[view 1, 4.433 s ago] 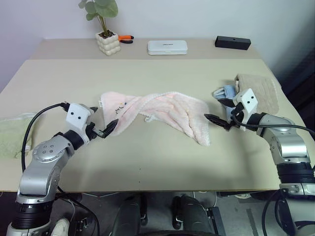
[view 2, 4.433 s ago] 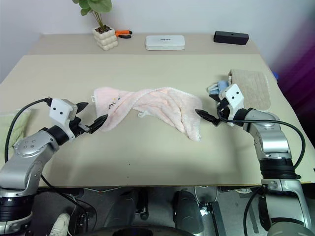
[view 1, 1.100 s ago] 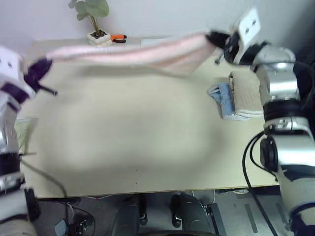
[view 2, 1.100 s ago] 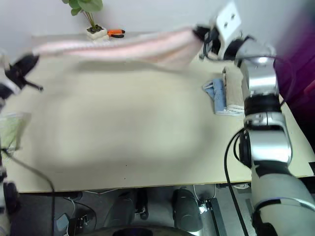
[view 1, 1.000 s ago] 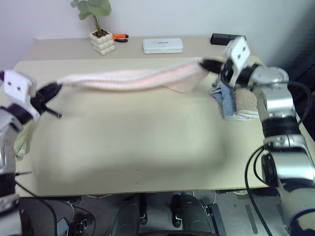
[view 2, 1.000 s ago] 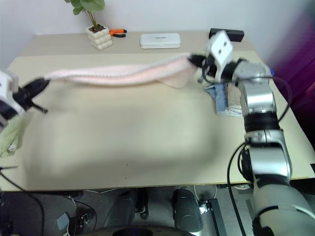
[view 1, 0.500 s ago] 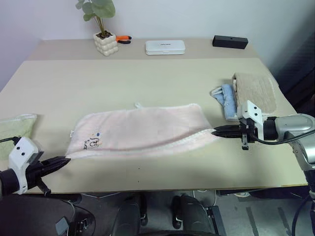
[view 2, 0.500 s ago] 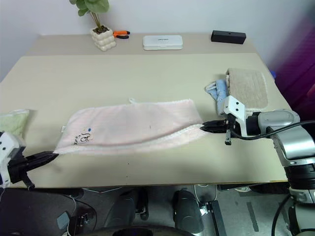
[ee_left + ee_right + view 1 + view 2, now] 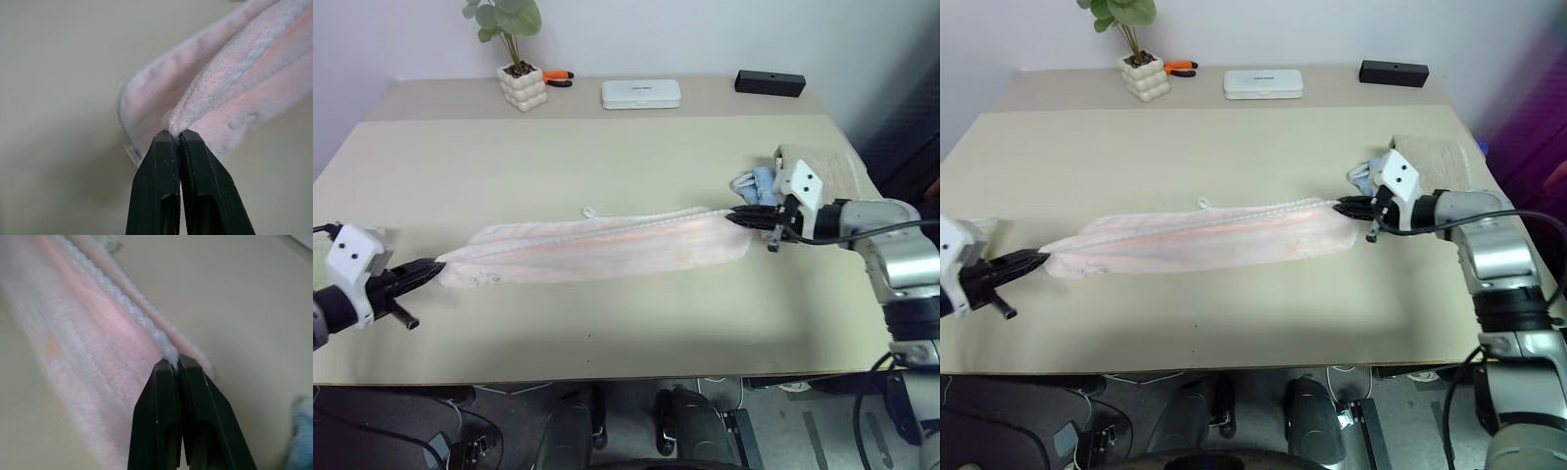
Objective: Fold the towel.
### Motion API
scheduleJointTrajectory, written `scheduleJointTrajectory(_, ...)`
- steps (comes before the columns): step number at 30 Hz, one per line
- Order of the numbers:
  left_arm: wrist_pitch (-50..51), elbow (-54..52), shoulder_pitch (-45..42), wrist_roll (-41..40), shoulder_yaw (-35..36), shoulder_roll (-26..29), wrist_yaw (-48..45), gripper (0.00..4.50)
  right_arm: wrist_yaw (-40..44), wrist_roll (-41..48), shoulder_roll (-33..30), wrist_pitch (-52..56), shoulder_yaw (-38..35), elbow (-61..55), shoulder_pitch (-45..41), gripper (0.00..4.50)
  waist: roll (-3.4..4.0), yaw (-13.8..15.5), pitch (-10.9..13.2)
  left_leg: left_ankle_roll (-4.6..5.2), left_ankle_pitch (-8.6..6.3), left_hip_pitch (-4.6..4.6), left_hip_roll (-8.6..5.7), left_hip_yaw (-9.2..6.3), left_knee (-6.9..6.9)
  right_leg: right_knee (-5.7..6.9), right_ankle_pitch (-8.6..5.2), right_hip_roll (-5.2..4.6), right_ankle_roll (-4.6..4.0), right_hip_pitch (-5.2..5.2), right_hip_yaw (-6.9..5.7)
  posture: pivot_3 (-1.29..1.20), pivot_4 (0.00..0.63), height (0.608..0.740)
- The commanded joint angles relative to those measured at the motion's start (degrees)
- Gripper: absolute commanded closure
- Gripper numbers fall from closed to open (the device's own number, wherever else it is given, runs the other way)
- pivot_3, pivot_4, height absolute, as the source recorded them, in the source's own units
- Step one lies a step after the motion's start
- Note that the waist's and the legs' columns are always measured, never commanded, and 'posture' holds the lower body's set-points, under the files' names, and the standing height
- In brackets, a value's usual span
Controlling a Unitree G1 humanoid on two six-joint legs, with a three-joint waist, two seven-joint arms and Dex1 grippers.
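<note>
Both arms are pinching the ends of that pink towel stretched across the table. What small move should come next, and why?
Probably lower both ends onto the table and let go. The pink towel already lies doubled lengthwise, the left gripper and right gripper pinching its ends, so this fold looks nearly laid.

A wide beige desk (image 9: 607,333) stands against a plain pale wall (image 9: 705,34). At the far edge of the desk there is a potted plant (image 9: 517,59) on the left, a white flat box (image 9: 641,94) in the middle and a black box (image 9: 770,83) on the right.
</note>
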Motion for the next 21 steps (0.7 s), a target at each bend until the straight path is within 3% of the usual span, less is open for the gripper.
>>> scheduleJointTrajectory(1, -3.94, 5.29, -4.33, 3.10, -3.22, 0.04, 0.93, 4.50, -2.20, -2.79, 1.57, -3.60, -0.01, 5.94, -3.76, 4.47, -0.01, 0.04, 0.00, 0.00, 0.00, 0.00, 0.00, 0.05, 0.00, 0.01, 0.00, 0.00, 0.01, -0.02, 0.05, 0.00, 0.150, 0.740)
scheduleJointTrajectory(7, -9.50, 16.64, -14.87, 7.17, -9.96, -1.79, 2.45, 4.50, -3.75, -5.58, 4.68, -7.73, 0.65, 13.41, -6.91, 4.47, -0.02, 0.14, 0.01, 0.01, 0.01, -0.01, -0.02, 0.24, 0.01, 0.04, 0.01, 0.02, 0.04, -0.07, 0.14, 0.00, 0.150, 0.740)
scheduleJointTrajectory(14, -12.07, 22.21, -18.29, 7.65, -11.81, -3.08, 1.85, 4.50, -4.37, -6.28, 5.72, -8.46, 0.26, 14.14, -6.60, 4.47, -0.02, -0.14, 0.01, 0.02, 0.01, -0.02, 0.00, 0.30, 0.01, 0.11, 0.04, 0.03, 0.10, -0.18, 0.29, 0.00, 0.150, 0.740)
scheduleJointTrajectory(17, -10.33, 22.86, -18.44, 6.34, -10.97, -3.74, 2.38, 3.49, -5.18, -5.89, 5.68, -6.26, -0.43, 13.03, -6.27, 3.56, -0.02, -0.08, 0.01, 0.02, 0.02, -0.01, 0.01, 0.31, 0.03, 0.14, 0.04, 0.03, 0.10, -0.19, 0.32, 0.00, 0.150, 0.740)
scheduleJointTrajectory(21, -11.37, 24.36, -19.10, 7.10, -9.76, -4.30, 6.14, 1.51, -8.34, -6.68, 5.47, -7.24, -1.40, 12.36, -6.24, 1.63, -0.02, -0.06, 0.01, 0.02, 0.01, -0.01, 0.01, 0.31, 0.03, 0.15, 0.04, 0.02, 0.10, -0.20, 0.34, 0.00, 0.150, 0.740)
